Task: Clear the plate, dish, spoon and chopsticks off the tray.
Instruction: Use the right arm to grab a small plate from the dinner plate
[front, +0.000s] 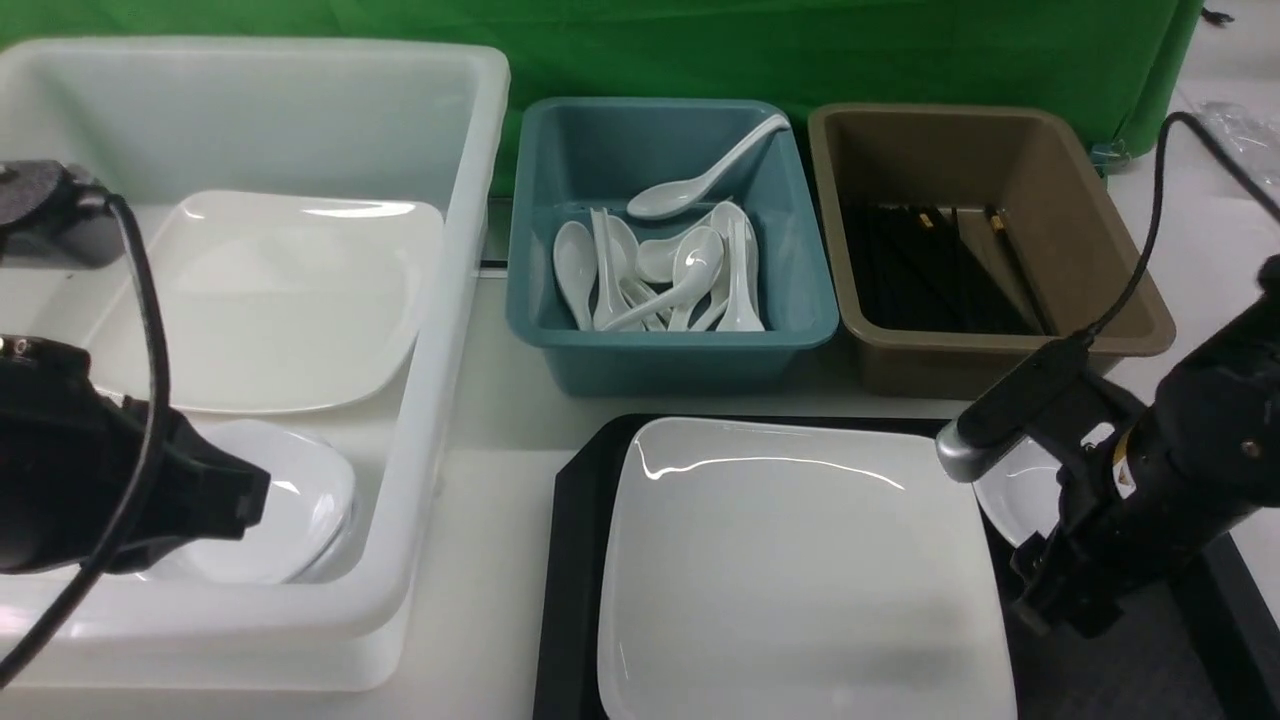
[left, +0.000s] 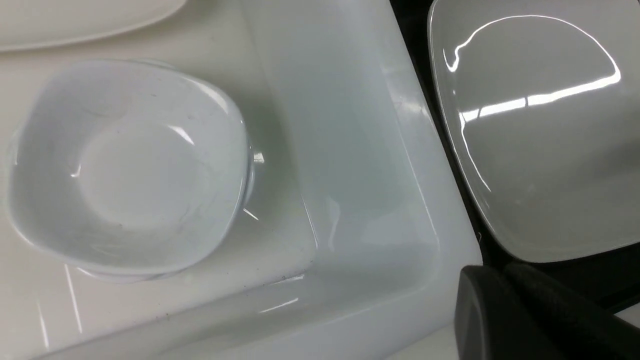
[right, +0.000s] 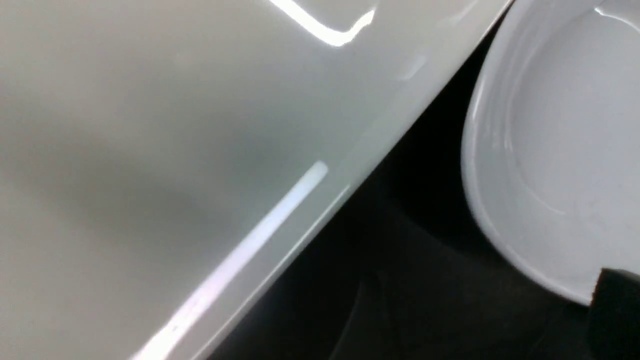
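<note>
Front view: everything sits on a white counter (front: 480, 480) with a green cloth (front: 800, 50) hanging behind it.
White bin (front: 440, 300): it is on the far left. A big white plate in the bin (front: 270, 300) lies at the back. Some small bowls (front: 300, 500) are stacked at the front.
Left claw (front: 255, 495): it hangs over the small bowls, near the front corner of the white bin. Its two fingers are pressed together and hold nothing.
Blue bin (front: 670, 340): it is at the back, in the middle. White spoons (front: 680, 270) lie inside it. One of them leans up into the back corner.
Brown bin (front: 1000, 350): it is just to the right of the blue bin. Black chopsticks (front: 930, 280) lie flat inside it.
Tray (front: 570, 560): it is black and sits at the front, closer than the blue and brown bins.
Plate (front: 800, 570): it is big and white. It lies flat on the tray and covers most of it.
Dish (front: 1030, 490): it is small and white. It sits on the tray just beside the right edge of the plate, partly hidden by the right arm.
Right claw (front: 1045, 595): it is low over the tray, near the plate's right edge and the dish. Its fingers are wide apart.
</note>
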